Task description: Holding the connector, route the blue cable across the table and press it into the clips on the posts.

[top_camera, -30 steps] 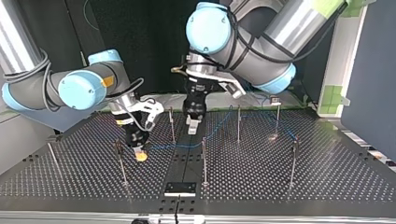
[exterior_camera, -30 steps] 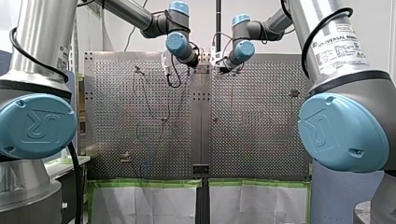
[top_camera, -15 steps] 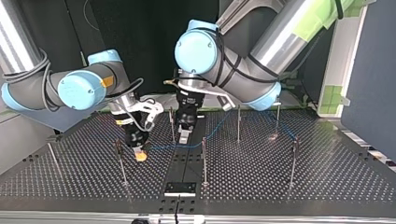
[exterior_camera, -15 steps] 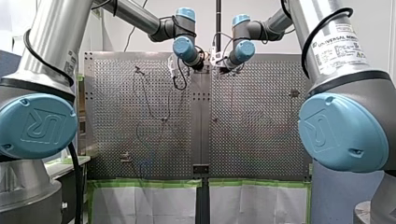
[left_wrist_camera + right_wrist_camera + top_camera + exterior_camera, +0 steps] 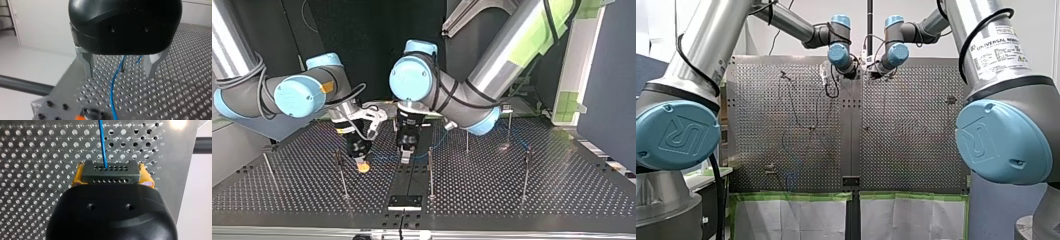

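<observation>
The blue cable (image 5: 113,87) ran over the table (image 5: 180,82), between the spread fingers (image 5: 87,62) of the left gripper (image 5: 120,73). The right gripper (image 5: 362,166) clamped the connector (image 5: 110,171). Probably the left needed centring over the cable before pressing, with the right pulling it taut.

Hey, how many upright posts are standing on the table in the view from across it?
6 posts: one at far left, one left of centre, one at centre, two farther back at right, one at far right. My left arm may hide others.
</observation>
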### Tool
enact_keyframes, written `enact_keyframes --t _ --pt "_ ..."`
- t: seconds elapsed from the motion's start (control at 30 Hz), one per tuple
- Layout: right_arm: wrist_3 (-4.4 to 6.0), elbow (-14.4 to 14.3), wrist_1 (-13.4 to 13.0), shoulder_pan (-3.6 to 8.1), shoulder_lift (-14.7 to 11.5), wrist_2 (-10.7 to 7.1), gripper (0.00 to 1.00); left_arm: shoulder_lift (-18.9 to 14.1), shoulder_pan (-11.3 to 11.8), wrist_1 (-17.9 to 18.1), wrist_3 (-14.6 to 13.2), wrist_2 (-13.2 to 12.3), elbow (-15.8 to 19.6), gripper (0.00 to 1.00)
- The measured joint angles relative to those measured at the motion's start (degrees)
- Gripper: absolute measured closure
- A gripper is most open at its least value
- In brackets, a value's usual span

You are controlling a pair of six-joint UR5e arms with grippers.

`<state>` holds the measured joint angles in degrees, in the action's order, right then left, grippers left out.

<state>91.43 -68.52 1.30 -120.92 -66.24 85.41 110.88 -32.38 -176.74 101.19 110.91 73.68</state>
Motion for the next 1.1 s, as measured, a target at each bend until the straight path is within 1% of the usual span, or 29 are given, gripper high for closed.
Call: enact_keyframes --t 0.37,0.47,0.6,0.67,0.7,0.73,0.77,0.8,0.83,0.87,0.9,0.93,0.97,1.0,1.03,1.1 --pt "0.02 0.0 0.0 -0.08 0.02 0.04 1.0 5.45 1.42 0.92 -0.15 -0.22 -5.95 0.0" --pt "0.07 0.0 0.0 -0.08 0.02 -0.03 1.0 5.89 1.5 0.6 -0.3 0.47 -7.2 0.0" --pt "0.14 0.0 0.0 -0.01 0.01 -0.24 1.0 5.99 1.51 0.13 -1.03 1.88 -7.68 0.0" --pt "0.16 0.0 0.01 0.0 0.01 -0.29 1.0 5.97 1.49 -0.12 -1.5 2.64 -7.75 0.22" --pt "0.16 -0.01 0.0 0.01 0.01 -0.31 1.0 5.99 1.43 -0.28 -1.76 2.99 -7.76 0.22" --pt "0.17 0.0 0.0 0.04 0.0 -0.34 1.0 6.0 1.32 -0.46 -2.06 3.36 -7.76 0.37" --pt "0.17 0.0 0.0 0.06 0.0 -0.35 1.0 6.0 1.16 -0.68 -2.55 3.89 -7.76 0.47" --pt "0.17 0.0 0.0 0.08 0.0 -0.38 1.0 6.0 1.04 -0.84 -2.96 4.32 -7.77 0.47" --pt "0.17 0.0 0.0 0.1 0.0 -0.38 1.0 6.01 0.91 -1.01 -3.38 4.77 -7.77 0.57" --pt "0.17 0.0 0.0 0.12 0.0 -0.39 1.0 5.99 0.75 -1.21 -3.86 5.31 -7.77 0.73" --pt "0.17 0.0 0.0 0.15 0.0 -0.4 1.0 5.98 0.63 -1.32 -4.14 5.61 -7.78 0.73" --pt "0.17 0.0 0.0 0.16 0.0 -0.43 1.0 5.98 0.52 -1.41 -4.35 5.84 -7.78 0.82" --pt "0.18 0.0 0.0 0.18 0.0 -0.47 1.0 5.99 0.38 -1.46 -4.53 6.07 -7.78 0.94" --pt "0.17 0.0 0.01 0.18 0.0 -0.51 1.0 6.0 0.29 -1.49 -4.63 6.22 -7.79 0.94" --pt "0.18 0.0 0.0 0.19 0.0 -0.54 1.0 6.01 0.21 -1.52 -4.7 6.4 -7.78 1.0" --pt "0.22 0.0 0.01 0.19 0.0 -0.61 1.0 6.03 0.06 -1.57 -4.8 6.88 -7.78 1.0"
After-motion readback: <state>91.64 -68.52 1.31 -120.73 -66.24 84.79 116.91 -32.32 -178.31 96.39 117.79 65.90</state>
